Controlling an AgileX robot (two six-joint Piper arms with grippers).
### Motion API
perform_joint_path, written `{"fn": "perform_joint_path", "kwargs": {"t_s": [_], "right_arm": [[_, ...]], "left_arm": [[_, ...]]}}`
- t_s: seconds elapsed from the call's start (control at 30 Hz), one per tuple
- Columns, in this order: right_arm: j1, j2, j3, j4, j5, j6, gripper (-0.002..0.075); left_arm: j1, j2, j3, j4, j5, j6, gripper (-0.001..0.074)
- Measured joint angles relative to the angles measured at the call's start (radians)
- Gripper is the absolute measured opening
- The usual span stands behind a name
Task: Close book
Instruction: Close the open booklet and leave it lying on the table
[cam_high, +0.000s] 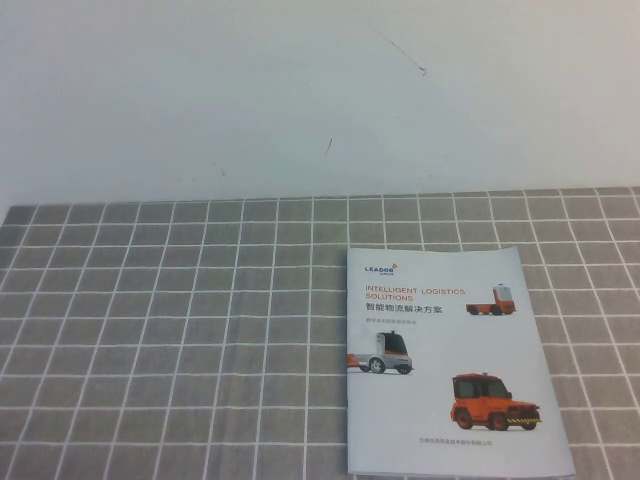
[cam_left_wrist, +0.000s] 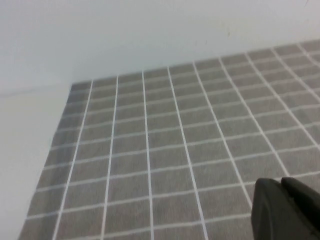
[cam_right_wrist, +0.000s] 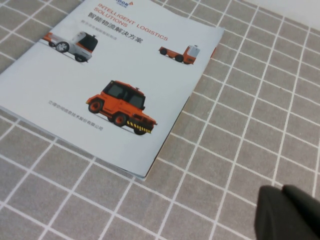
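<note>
The book (cam_high: 450, 360) is a thin white brochure with orange vehicles on its cover. It lies closed and flat on the grey checked cloth, right of the middle and near the front edge; the right wrist view also shows the book (cam_right_wrist: 110, 85). Neither arm appears in the high view. My left gripper (cam_left_wrist: 280, 186) hovers over bare cloth on the left side, its dark fingers pressed together, holding nothing. My right gripper (cam_right_wrist: 282, 191) is shut too and empty, above the cloth a short way off the book's corner.
A grey cloth with white grid lines (cam_high: 180, 330) covers the table. A plain white wall (cam_high: 300, 90) rises behind it. The cloth's left edge (cam_left_wrist: 55, 145) meets a white surface in the left wrist view.
</note>
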Motion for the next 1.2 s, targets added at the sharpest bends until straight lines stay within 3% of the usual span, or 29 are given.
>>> {"fn": "perform_joint_path", "kwargs": {"t_s": [0.43, 1.2], "right_arm": [[0.000, 0.000, 0.000, 0.002, 0.000, -0.002, -0.0003], [0.000, 0.000, 0.000, 0.002, 0.000, -0.002, -0.0004]], "left_arm": [[0.011, -0.004, -0.002, 0.018, 0.071, -0.245, -0.0003], [0.010, -0.006, -0.004, 0.036, 0.081, -0.257, -0.0003]]}}
